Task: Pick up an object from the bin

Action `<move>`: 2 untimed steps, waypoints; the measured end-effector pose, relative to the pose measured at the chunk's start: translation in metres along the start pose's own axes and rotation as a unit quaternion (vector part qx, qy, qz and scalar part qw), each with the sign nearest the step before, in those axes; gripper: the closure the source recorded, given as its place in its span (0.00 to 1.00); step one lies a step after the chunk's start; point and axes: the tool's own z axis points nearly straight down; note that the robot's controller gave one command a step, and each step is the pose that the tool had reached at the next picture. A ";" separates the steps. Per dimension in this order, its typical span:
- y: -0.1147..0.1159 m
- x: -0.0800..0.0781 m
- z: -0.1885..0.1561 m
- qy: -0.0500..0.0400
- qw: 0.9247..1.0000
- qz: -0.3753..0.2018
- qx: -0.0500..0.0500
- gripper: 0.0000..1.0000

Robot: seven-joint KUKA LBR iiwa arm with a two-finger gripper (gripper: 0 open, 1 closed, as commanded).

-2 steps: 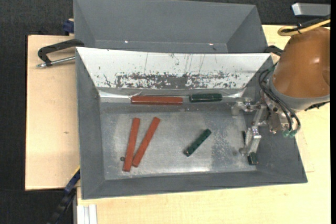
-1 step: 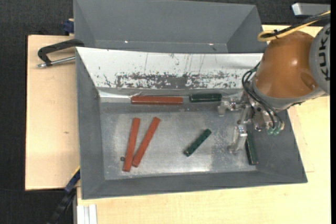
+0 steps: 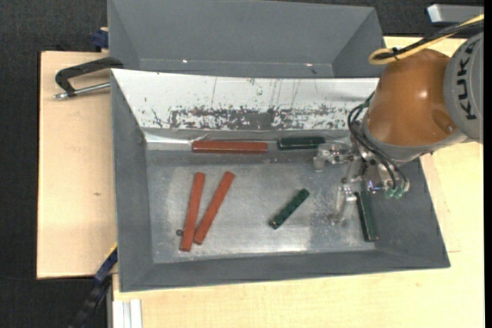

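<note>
Poster: Gripper (image 3: 346,200) is down low at the right end of the bin (image 3: 131,188) as the camera sees it, hanging under the arm's orange cover (image 3: 407,100). Can anyone say if it's open or closed? I honestly can't tell from this angle.

Reply: Can't tell either, it's all metal bits and cable bunched up there. The closest thing is the dark green stick (image 3: 369,219) lying flat on the floor just beside it, on the side nearer the right wall and running roughly front to back.

Poster: And the other stuff?

Reply: A second green stick (image 3: 288,209) lies tilted around mid-floor, left of the gripper and apart from it. A third green stick (image 3: 301,142) sits along the back wall, with a long red stick (image 3: 229,146) just left of it in the same line. Over on the left, the left red stick (image 3: 191,219) and the right red stick (image 3: 215,203) lie side by side, closing together at their near ends, well apart from the gripper.
</note>
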 end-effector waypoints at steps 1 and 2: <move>0.013 -0.001 0.022 0.004 1.000 -0.028 -0.001 0.00; 0.026 -0.013 0.058 0.003 0.985 -0.173 -0.002 1.00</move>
